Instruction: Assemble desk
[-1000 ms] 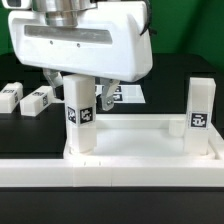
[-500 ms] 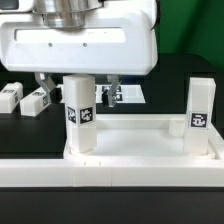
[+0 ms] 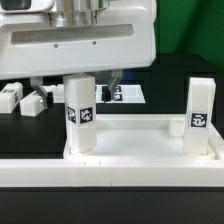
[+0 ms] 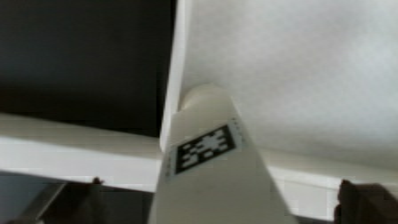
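Note:
The desk's white panel [image 3: 130,150] lies flat, raised rim up. One white tagged leg [image 3: 80,115] stands upright in its corner socket on the exterior view's left. A second leg [image 3: 199,112] stands in the corner on the right. My gripper [image 3: 82,84] hangs open around the top of the left leg, its fingers spread to either side and not touching it. In the wrist view the same leg [image 4: 214,150] rises between the two dark fingertips [image 4: 80,196], with clear gaps on both sides, and the panel [image 4: 302,70] lies behind it.
Two loose tagged legs [image 3: 9,97] [image 3: 36,101] lie on the black table at the exterior view's left. The marker board [image 3: 128,93] lies behind the panel. A long white border rail [image 3: 110,178] runs along the front.
The gripper is still around the top of the left leg, jaws staying open. The leg stays upright in its socket.

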You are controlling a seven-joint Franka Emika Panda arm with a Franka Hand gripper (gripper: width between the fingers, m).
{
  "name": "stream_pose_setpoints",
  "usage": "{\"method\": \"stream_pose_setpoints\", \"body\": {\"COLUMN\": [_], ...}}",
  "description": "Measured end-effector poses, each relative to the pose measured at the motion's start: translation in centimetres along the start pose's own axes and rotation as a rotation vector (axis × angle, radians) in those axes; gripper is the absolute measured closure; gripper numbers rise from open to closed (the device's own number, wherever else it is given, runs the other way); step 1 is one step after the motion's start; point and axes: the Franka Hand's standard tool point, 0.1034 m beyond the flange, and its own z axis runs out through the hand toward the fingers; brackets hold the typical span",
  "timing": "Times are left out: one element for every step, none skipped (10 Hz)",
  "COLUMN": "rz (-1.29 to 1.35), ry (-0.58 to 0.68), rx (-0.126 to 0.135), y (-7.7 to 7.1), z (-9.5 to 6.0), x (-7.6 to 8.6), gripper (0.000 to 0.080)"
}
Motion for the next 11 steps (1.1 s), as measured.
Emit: {"method": "stream_pose_setpoints", "body": {"rz": [-0.090, -0.137, -0.135, -0.135, -0.134, -0.119, -0.105, -0.105, -0.085, 0.028, 0.126], "ry": [-0.004, -0.008, -0.008, -0.009, -0.009, -0.009, -0.009, -0.009, -0.008, -0.007, -0.006], "rx": [-0.011, -0.019, -0.019, -0.019, -0.019, -0.019, -0.019, -0.019, -0.018, -0.017, -0.016], "y": [0.19, 0.23, 0.28, 0.28, 0.29, 0.27, 0.27, 0.27, 0.24, 0.21, 0.21], "z": [-0.08, -0.08, -0.04, -0.02, -0.01, 0.00, 0.02, 0.02, 0.03, 0.05, 0.05], "x": [0.00, 0.01, -0.03, -0.04, -0.04, -0.04, -0.06, -0.06, -0.05, -0.04, -0.05], "gripper": [0.0150, 0.0150, 0.0150, 0.0240, 0.0240, 0.0419, 0.0511, 0.0511, 0.0511, 0.0511, 0.0511]}}
